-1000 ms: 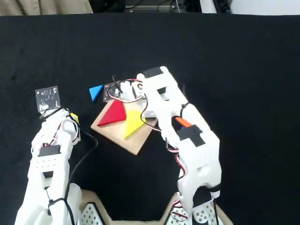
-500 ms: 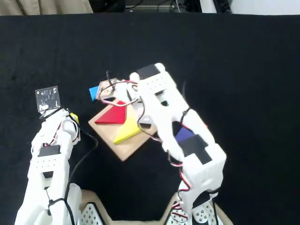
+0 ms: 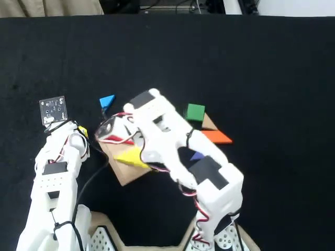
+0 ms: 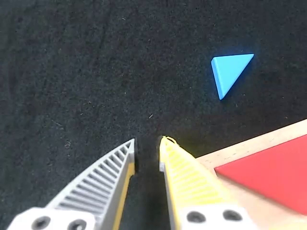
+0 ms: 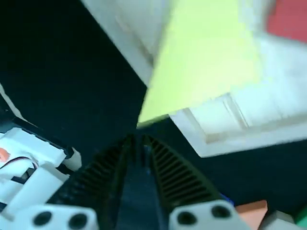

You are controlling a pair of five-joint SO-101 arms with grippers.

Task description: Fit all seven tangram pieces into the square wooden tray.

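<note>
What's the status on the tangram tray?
Left jaws slightly open, empty, beside tray. Right arm low over tray. Red triangle in, yellow triangle overhanging rim; blue triangle, green square, orange piece outside.

No legible text, label, number or sign found in any view. The small board [image 3: 53, 110] at the left of the frame in the high view carries pale marks (too small to make out). The blue triangle [image 4: 230, 72] and the wooden tray [image 3: 128, 172] show plain faces.
</note>
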